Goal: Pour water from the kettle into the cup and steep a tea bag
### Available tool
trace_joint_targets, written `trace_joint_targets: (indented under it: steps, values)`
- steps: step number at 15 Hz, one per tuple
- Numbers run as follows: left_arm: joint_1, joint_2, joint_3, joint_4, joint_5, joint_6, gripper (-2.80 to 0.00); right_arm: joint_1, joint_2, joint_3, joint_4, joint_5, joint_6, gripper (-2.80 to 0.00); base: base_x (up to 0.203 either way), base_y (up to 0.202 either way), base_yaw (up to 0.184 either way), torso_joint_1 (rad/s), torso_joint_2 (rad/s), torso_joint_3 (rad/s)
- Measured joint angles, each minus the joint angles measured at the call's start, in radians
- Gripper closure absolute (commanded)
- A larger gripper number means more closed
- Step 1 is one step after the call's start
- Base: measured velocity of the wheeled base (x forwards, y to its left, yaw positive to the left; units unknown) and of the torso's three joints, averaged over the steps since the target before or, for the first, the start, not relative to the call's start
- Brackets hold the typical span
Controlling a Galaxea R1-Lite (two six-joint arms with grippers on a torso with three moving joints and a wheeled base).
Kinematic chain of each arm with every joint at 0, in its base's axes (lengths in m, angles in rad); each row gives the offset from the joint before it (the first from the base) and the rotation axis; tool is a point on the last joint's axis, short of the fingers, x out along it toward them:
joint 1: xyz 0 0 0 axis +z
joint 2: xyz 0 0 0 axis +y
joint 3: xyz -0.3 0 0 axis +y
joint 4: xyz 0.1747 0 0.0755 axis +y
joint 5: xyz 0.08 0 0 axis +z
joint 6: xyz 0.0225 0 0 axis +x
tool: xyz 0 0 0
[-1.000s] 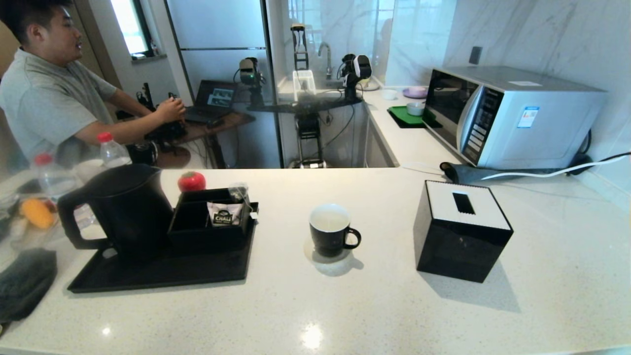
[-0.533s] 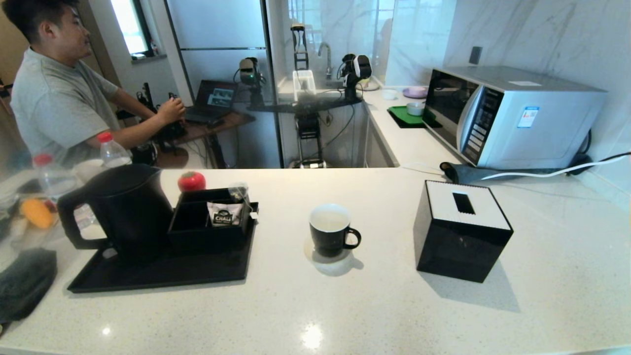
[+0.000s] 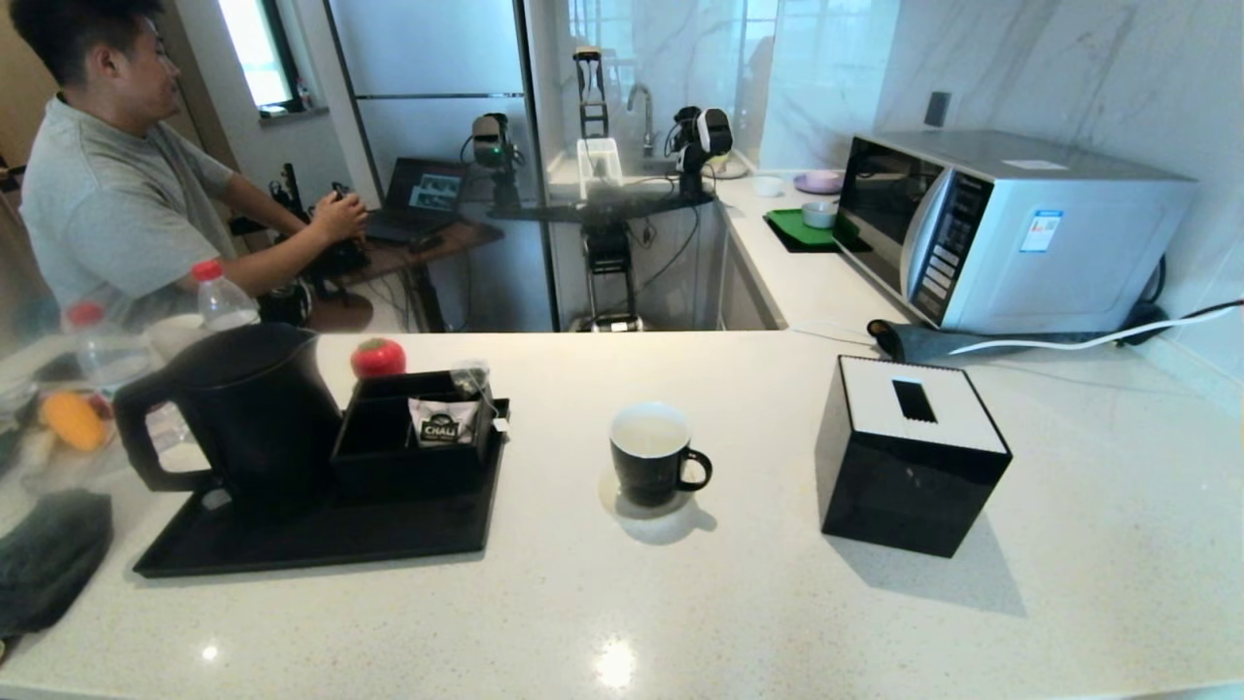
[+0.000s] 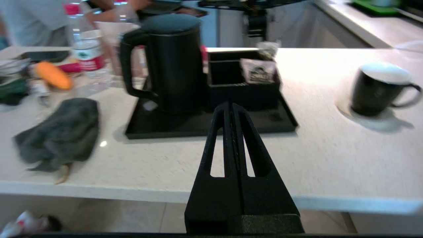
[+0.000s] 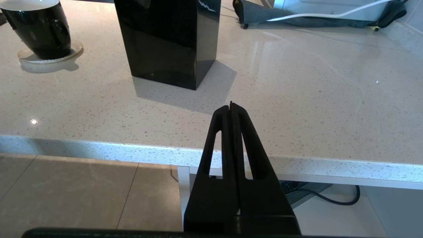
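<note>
Standing beyond left end effector [image 4: 231, 109]: kettle [image 4: 172, 62].

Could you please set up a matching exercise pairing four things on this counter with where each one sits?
Things:
1. kettle
2. cup
3. CHALI sachet
4. tissue box

Places:
A. on a round coaster
B. in the black compartment box
C. at the left end of the black tray
D. right of the cup, directly on the counter

Pairs: 1-C, 2-A, 3-B, 4-D
</note>
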Motion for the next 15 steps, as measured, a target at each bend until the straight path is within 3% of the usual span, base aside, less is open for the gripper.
trace_joint_targets:
  steps: [5, 8, 11, 14, 15]
  values:
    - [-0.001, 0.269, -0.162, 0.000, 0.136, -0.051, 0.00, 0.000, 0.000, 0.000, 0.000, -0.001, 0.000, 0.00, 0.000, 0.000, 0.000, 0.000, 0.00, 0.000]
    - [0.007, 0.432, -0.191, -0.053, 0.190, -0.077, 0.00, 0.000, 0.000, 0.000, 0.000, -0.001, 0.000, 0.00, 0.000, 0.000, 0.000, 0.000, 0.00, 0.000]
    - [0.083, 0.620, -0.168, -0.197, 0.209, -0.086, 0.00, 0.000, 0.000, 0.000, 0.000, 0.000, 0.000, 0.00, 0.000, 0.000, 0.000, 0.000, 0.00, 0.000]
    - [0.178, 0.827, -0.084, -0.429, 0.211, -0.072, 0.00, 0.000, 0.000, 0.000, 0.000, 0.000, 0.000, 0.00, 0.000, 0.000, 0.000, 0.000, 0.00, 0.000]
    - [0.208, 0.902, -0.054, -0.520, 0.213, -0.061, -1.32, 0.000, 0.000, 0.000, 0.000, 0.000, 0.000, 0.00, 0.000, 0.000, 0.000, 0.000, 0.00, 0.000]
